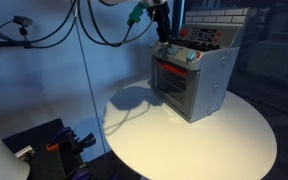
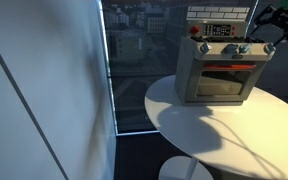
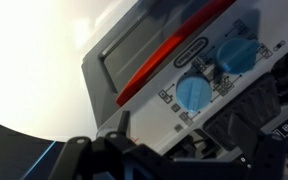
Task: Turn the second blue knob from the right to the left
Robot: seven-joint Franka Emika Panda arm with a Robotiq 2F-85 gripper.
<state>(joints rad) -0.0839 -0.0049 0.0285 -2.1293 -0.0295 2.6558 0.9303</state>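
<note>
seemingly still the approach step. in an exterior view the fingers (image 1: 161, 33) hang above the toy oven (image 1: 199, 85), at its top corner and off any knob. in an exterior view the target blue knob (image 2: 206, 47) sits on the front panel, with open air ahead and the tabletop (image 2: 214, 125) rim near. in the wrist view the knobs loom close, but i cannot tell the fingers' spread. the next move calls for lining up and pinching.

The arm (image 1: 156, 8) enters at the 12 o'clock edge in an exterior view and points downward. The gripper (image 2: 272, 32) sits near 2 o'clock in an exterior view. Its dark fingers (image 3: 102, 158) stand apart in the wrist view.
</note>
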